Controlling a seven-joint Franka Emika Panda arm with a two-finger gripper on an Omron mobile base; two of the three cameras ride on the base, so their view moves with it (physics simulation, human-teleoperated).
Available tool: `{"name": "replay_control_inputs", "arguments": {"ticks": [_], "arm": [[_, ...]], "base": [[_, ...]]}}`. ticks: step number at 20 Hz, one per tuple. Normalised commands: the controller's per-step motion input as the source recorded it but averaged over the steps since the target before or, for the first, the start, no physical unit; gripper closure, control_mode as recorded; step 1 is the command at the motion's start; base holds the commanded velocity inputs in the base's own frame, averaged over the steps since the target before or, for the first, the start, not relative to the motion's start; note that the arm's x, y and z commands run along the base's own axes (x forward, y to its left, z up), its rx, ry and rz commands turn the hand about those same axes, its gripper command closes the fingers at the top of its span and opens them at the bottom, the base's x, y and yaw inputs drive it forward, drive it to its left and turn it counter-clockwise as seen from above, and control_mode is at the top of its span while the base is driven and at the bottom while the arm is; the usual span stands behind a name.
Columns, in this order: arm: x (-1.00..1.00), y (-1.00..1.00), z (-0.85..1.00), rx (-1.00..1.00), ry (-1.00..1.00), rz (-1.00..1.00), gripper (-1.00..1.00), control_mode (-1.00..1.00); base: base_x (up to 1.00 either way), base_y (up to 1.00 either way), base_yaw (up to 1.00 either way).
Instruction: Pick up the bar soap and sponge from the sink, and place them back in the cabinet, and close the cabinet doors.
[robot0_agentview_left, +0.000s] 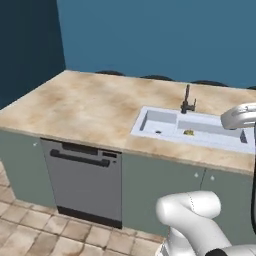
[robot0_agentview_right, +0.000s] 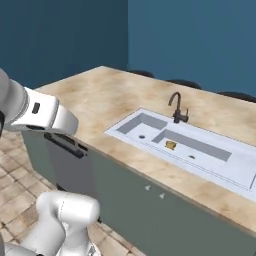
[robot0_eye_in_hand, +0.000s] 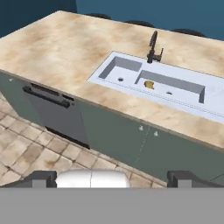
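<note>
Where basins divide, sponge (robot0_eye_in_hand: 149, 84) against sink (robot0_eye_in_hand: 105, 72) wall.

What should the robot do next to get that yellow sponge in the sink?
Probably reach the gripper forward and down toward the sponge. The sponge lies in the long basin of the sink, and the open gripper is far back from the counter, holding nothing.
</note>
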Motion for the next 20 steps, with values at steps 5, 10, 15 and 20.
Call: {"name": "replay_control_inputs", "arguments": {"ticks": [5,10,15,20], "arm": [[0.0,0.0,0.0,0.0,0.0,0.0,-1.0,1.0],[0.0,0.0,0.0,0.0,0.0,0.0,-1.0,1.0],[0.0,0.0,0.0,0.0,0.0,0.0,-1.0,1.0],[0.0,0.0,0.0,0.0,0.0,0.0,-1.0,1.0]], "base": [[0.42,0.02,-0.5],[0.79,0.01,-0.32],[0.77,0.0,-0.26],[0.34,0.07,-0.28]]}}
